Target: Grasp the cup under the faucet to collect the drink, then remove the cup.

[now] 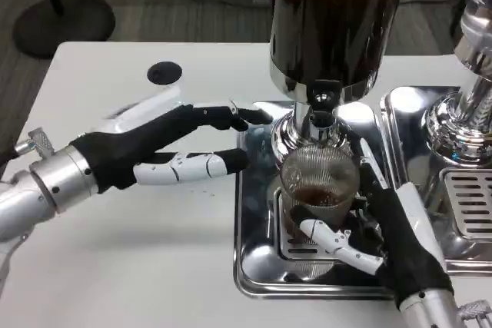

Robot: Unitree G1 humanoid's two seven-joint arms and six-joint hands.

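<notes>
Head view:
Cup (319, 182): clear ribbed cup, upright on the steel tray (257, 266), directly under the faucet (321, 105) of the dark drink dispenser (334, 13) — a little brown drink inside.
Right hand (369, 224): fingers open round the cup, not yet clamped on it from the right.
Left hand (165, 147): above the white worktop (115, 251), fingers extended and apart, holding nothing — fingertips near the tray's left edge.
Second tray (400, 105): at right.
</notes>
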